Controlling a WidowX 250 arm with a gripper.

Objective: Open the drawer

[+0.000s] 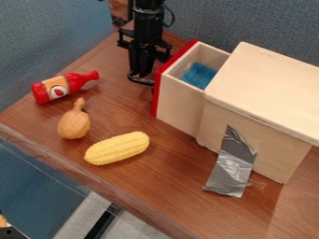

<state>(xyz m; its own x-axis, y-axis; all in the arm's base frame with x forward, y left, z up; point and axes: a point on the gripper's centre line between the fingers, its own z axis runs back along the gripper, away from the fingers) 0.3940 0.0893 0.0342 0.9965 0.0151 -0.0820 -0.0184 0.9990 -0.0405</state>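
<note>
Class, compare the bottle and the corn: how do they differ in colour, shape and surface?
The bottle is mostly red with a label; the corn is plain yellow. The bottle narrows to a neck and cap, whereas the corn is a thick oblong with rounded ends. The bottle looks smooth, while the corn is bumpy with kernels. Both lie on their sides on the table.

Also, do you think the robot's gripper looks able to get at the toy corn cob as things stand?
Probably yes: the toy corn cob lies uncovered on the table, and nothing stands between it and the gripper, though the gripper may first need to ease away from the drawer's red front.
</note>
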